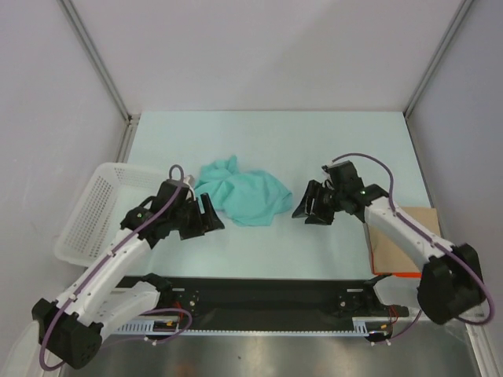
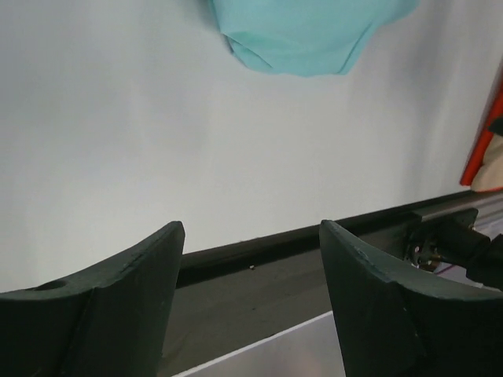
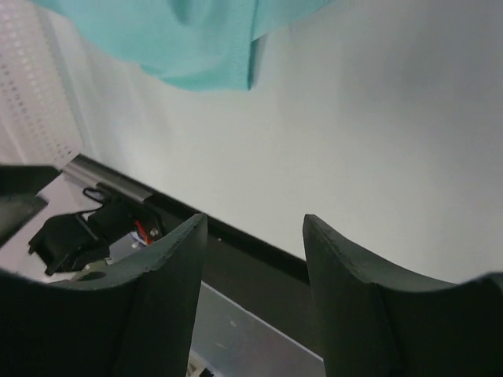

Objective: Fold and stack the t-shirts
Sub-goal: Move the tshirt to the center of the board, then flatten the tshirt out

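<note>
T-shirt (image 1: 242,196) rumpled on table (image 1: 314,141)

A pale blue-white table (image 1: 330,149) is seen from above. A single teal t-shirt (image 1: 240,195) is laid on it in a loose, crumpled heap, unfolded. Left of the t-shirt, a white mesh basket (image 1: 94,208) is set at the table's left edge; whether cloth and basket touch cannot be told. Well to the right of the t-shirt, a flat brown cardboard sheet (image 1: 409,232) is laid at the right edge, apart from the cloth.
</note>
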`<state>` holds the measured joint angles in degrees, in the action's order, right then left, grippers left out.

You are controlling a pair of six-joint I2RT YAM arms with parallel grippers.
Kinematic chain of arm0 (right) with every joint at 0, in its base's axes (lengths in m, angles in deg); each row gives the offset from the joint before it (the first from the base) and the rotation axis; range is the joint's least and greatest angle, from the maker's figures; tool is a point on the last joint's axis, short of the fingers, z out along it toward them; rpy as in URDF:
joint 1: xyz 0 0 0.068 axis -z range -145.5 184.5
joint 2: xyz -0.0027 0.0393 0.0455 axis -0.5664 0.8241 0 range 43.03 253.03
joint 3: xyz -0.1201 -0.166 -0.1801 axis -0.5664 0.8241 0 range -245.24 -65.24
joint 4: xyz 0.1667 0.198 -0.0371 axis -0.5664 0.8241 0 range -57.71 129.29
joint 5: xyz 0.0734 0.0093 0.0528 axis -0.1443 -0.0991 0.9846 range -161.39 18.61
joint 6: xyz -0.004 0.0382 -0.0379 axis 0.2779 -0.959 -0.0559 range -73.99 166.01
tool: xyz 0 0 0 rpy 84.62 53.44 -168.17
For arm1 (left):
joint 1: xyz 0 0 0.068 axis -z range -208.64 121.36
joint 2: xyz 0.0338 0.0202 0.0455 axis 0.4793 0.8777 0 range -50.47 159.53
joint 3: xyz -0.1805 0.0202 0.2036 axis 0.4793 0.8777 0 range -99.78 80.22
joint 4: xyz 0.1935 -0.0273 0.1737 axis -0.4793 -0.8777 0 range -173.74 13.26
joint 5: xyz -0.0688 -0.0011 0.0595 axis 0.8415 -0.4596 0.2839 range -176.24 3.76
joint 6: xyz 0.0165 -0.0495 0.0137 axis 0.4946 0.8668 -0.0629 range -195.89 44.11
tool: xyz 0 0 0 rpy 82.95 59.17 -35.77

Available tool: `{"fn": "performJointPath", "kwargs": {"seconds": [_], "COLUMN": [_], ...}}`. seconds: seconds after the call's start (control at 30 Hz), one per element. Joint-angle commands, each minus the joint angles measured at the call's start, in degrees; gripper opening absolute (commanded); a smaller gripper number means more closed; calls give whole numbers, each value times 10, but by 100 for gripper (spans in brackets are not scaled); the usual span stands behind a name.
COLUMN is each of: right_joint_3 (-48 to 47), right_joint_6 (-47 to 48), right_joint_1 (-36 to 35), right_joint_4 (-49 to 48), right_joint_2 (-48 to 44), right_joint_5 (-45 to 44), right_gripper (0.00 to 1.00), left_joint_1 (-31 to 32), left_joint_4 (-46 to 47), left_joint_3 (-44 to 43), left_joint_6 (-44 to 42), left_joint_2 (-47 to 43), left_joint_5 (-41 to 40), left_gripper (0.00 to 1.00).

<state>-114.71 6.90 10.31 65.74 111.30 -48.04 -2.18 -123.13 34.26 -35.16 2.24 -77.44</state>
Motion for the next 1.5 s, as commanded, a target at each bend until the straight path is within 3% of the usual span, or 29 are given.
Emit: {"fn": "performJointPath", "kwargs": {"seconds": [0.0,0.07,0.2,0.33,0.5,0.77,0.97,1.07,1.1,1.2,1.23,1.27,1.3,1.33,1.37,1.47], "right_joint_3": [-52,-75,-165,-253,-351,-402,-379,-369,-365,-359,-358,-358,-357,-358,-359,-367], "right_joint_6": [9,21,75,123,132,130,152,157,158,158,158,157,159,160,163,166], "right_joint_1": [-6,-7,-3,5,31,30,25,21,20,17,16,16,15,15,15,11], "right_joint_4": [-93,-103,-93,-68,-38,-16,12,10,4,-12,-14,-14,-14,-13,-10,16], "right_joint_2": [82,127,249,345,449,507,494,499,500,495,493,486,482,479,470,449], "right_joint_5": [-29,-40,-45,-73,-47,-9,-51,-45,-42,-38,-41,-48,-50,-52,-62,-81], "right_gripper": [57,61,72,74,70,56,58,57,53,42,32,28,24,10,4,0], "left_joint_1": [16,18,17,12,-3,-25,-33,-40,-41,-47,-47,-47,-49,-50,-49,-50], "left_joint_4": [84,103,116,70,13,-2,6,29,36,52,56,60,65,65,64,53], "left_joint_3": [23,21,-61,-231,-392,-460,-457,-439,-430,-412,-406,-403,-397,-397,-397,-398], "left_joint_6": [8,1,-57,-164,-230,-252,-255,-248,-242,-232,-232,-230,-228,-227,-225,-216], "left_joint_2": [-2,6,121,286,464,569,587,586,582,565,553,548,544,542,541,515], "left_joint_5": [39,40,23,-17,-62,-27,1,31,37,34,33,33,33,32,25,1], "left_gripper": [78,82,83,88,92,88,86,76,64,43,40,36,26,15,3,0]}}
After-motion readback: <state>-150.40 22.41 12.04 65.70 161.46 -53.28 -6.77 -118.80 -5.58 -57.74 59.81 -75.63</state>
